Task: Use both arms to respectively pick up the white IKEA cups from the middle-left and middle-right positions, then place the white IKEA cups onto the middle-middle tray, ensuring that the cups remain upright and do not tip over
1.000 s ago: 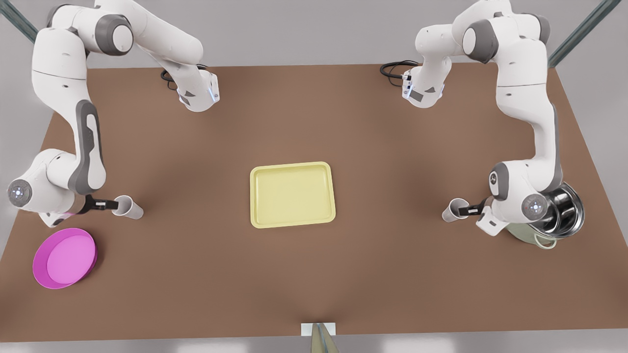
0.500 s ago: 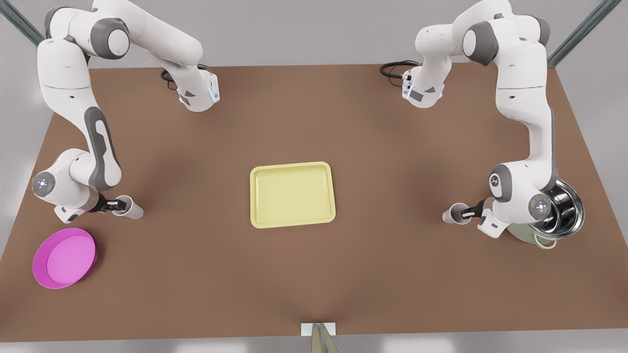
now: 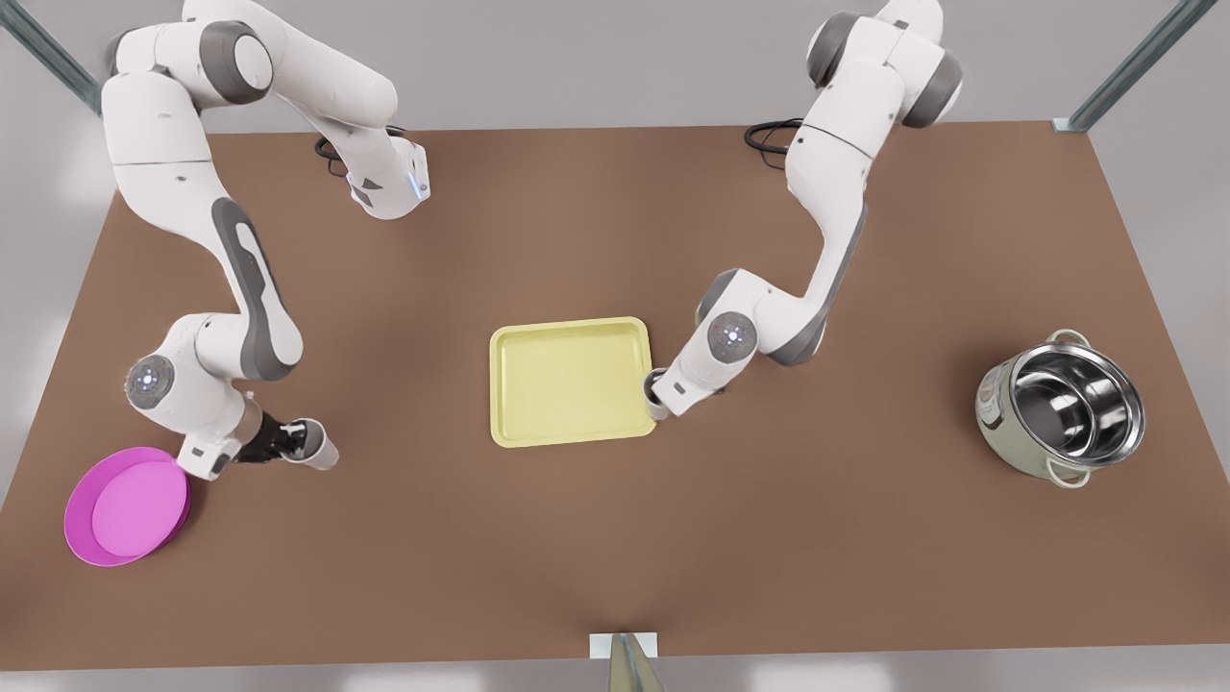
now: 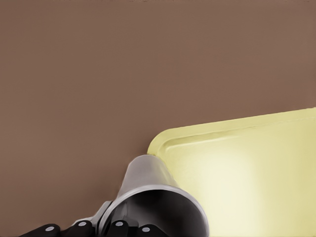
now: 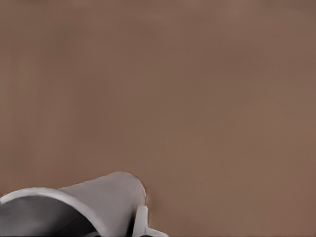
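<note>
Front view: your left gripper [image 3: 661, 392] sits at the edge of the flat pale-yellow rectangular tray [image 3: 572, 384] on the front view's right. It is closed on a small off-white tapered handleless cup, the near cup [image 3: 653, 386], which touches or overlaps the tray's rim. The wrist covers most of it, so you cannot tell how high it is. Your right gripper [image 3: 281, 444] is well away from the tray on the front view's left, beside the round magenta plate [image 3: 125, 505]. Its jaws are clamped on the matching off-white cup, the far cup [image 3: 317, 448]. The steel-lined pale-green pot [image 3: 1062, 408] stands far beyond the tray's other side, out of both paths.

Left wrist view: black fingers [image 4: 81, 226] pinch the near cup at its rim, and its narrow base sits right at the tray's rounded corner. The front view hides that relation. I would lift the base over the raised rim before going inward, keep the wrist level, and set it well inside to leave room.

Right wrist view: the far cup's rim and wall lie over the bare brown table [image 5: 197, 98]. The grip itself is cut off, so trust the front view. Carry this cup slowly toward the tray
</note>
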{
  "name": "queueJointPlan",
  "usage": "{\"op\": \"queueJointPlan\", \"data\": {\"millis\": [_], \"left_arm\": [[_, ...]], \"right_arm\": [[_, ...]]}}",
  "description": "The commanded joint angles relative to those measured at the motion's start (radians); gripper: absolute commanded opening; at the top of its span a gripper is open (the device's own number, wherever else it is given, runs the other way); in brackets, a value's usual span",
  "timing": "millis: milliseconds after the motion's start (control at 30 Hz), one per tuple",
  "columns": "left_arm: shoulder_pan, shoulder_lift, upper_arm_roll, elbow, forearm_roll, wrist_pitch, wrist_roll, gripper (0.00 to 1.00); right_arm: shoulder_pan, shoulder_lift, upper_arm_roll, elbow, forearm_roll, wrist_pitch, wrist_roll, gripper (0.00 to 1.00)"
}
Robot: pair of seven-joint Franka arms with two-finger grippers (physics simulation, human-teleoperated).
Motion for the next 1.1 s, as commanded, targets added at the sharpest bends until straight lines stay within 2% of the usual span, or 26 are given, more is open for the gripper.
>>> {"op": "queueJointPlan", "data": {"millis": [0,100,233,367,500,533,633,767,800,833,900,933,1000,1067], "left_arm": [[-0.014,0.003,-0.003,0.003,-0.006,0.166,-0.595,0.21],[-0.041,0.005,-0.003,0.003,-0.004,0.168,-0.615,0.21],[-0.047,0.031,-0.046,0.000,0.005,0.134,-0.634,0.21],[-0.067,0.069,-0.069,0.000,0.006,0.127,-0.638,0.21],[-0.066,0.094,-0.069,0.003,0.025,0.125,-0.637,0.21],[-0.066,0.094,-0.069,0.003,0.025,0.125,-0.637,0.27],[-0.063,0.094,-0.069,0.003,0.025,0.125,-0.635,1.00],[-0.060,0.075,-0.069,0.003,0.022,0.071,-0.637,1.00],[-0.058,0.066,-0.069,0.003,0.020,0.055,-0.637,1.00],[-0.060,0.054,-0.069,0.003,0.019,0.035,-0.638,1.00],[-0.064,-0.015,-0.069,0.005,0.022,-0.120,-0.638,1.00],[-0.060,-0.060,-0.069,0.018,0.020,-0.229,-0.640,1.00],[-0.023,-0.090,-0.065,0.247,0.091,-0.692,-0.614,1.00],[0.170,-0.144,-0.069,0.425,0.112,-0.996,-0.349,1.00]], "right_arm": [[0.050,-0.001,0.039,0.028,-0.007,-0.029,-0.032,0.21],[0.245,0.013,0.039,0.059,-0.003,-0.018,0.106,0.21],[0.410,0.079,0.039,0.131,-0.003,-0.016,0.261,0.21],[0.520,0.136,0.037,0.156,0.008,-0.015,0.361,0.21],[0.543,0.126,0.039,0.088,0.003,-0.027,0.376,0.21],[0.543,0.123,0.040,0.074,0.005,-0.027,0.376,0.21],[0.549,0.123,0.045,0.053,0.005,-0.030,0.376,0.21],[0.546,0.139,0.046,0.057,0.005,-0.030,0.378,0.21],[0.546,0.139,0.045,0.059,0.005,-0.030,0.376,0.24],[0.545,0.146,0.045,0.065,0.005,-0.030,0.366,0.36],[0.543,0.151,0.045,0.065,0.005,-0.030,0.366,0.94],[0.543,0.151,0.045,0.065,0.005,-0.030,0.364,1.00],[0.543,0.151,0.045,0.067,0.003,-0.030,0.361,1.00],[0.541,0.151,0.045,0.068,0.003,-0.030,0.361,1.00]]}}
